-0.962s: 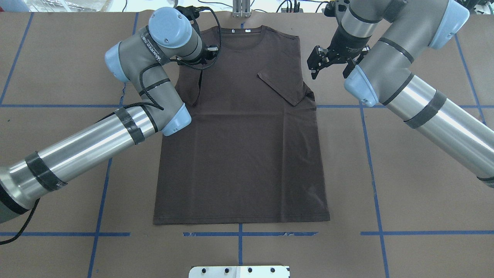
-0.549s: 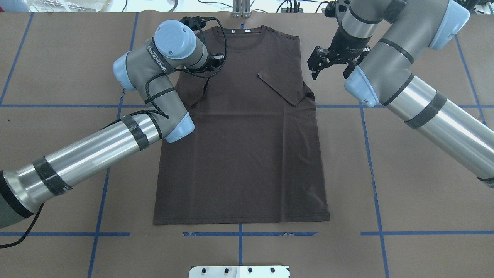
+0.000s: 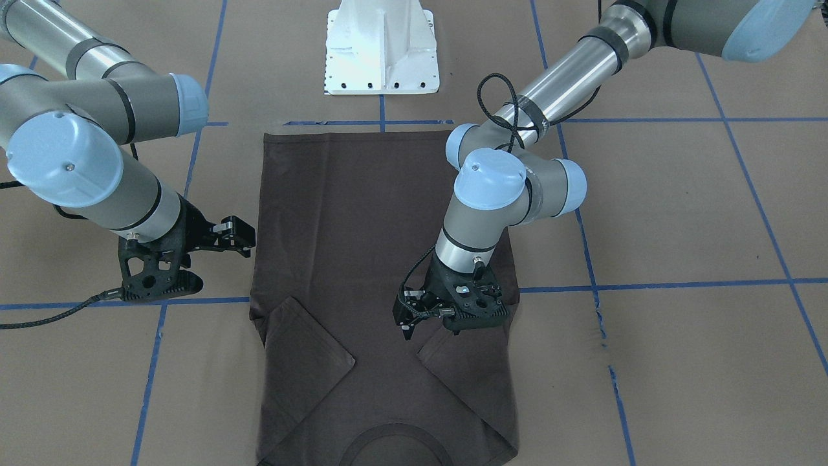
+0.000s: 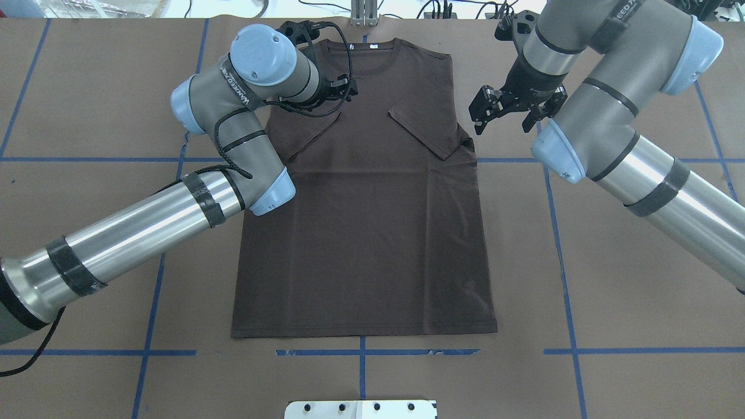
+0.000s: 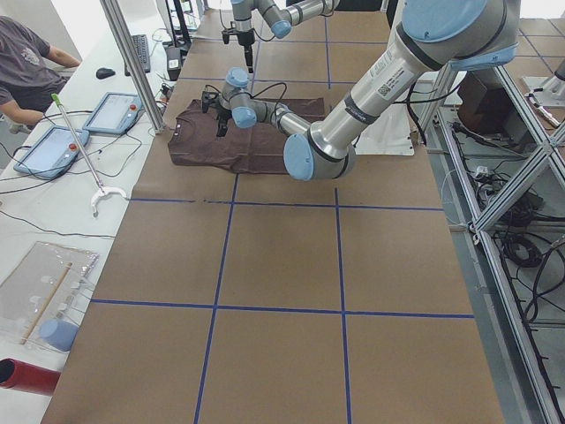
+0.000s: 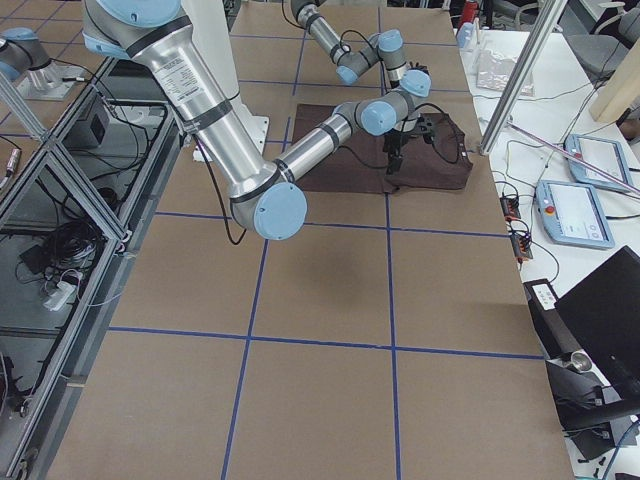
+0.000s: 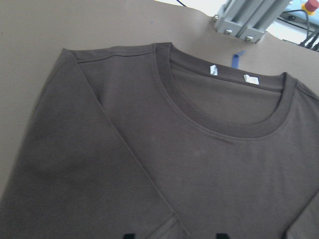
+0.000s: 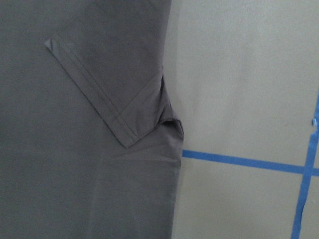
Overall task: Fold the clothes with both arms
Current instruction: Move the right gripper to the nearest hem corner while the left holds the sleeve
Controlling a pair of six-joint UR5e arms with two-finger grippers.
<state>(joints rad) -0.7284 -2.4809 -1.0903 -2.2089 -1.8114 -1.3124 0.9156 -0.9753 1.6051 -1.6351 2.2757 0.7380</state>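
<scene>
The dark brown T-shirt (image 4: 366,233) lies flat on the brown paper, collar (image 7: 224,124) at the far edge, with a white neck label (image 4: 373,45). Both sleeves are folded inward onto the chest: the left sleeve (image 4: 308,137) and the right sleeve (image 4: 428,128). My left gripper (image 4: 347,87) hovers over the chest just above the left sleeve's tip. It is open: its fingertips (image 7: 129,235) stand apart with nothing between them. My right gripper (image 4: 478,116) is open and empty over bare paper beside the shirt's right edge (image 8: 172,124).
The white pedestal base (image 3: 381,45) stands at the near edge behind the hem. Blue tape lines (image 4: 361,352) cross the paper. An aluminium post (image 7: 249,20) rises just past the collar. A person (image 5: 22,62) and tablets (image 5: 48,150) are beyond the far edge.
My left gripper moved right over the chest, and the left sleeve, raised before, now lies flat and folded inward. My right gripper shifted slightly toward the robot.
</scene>
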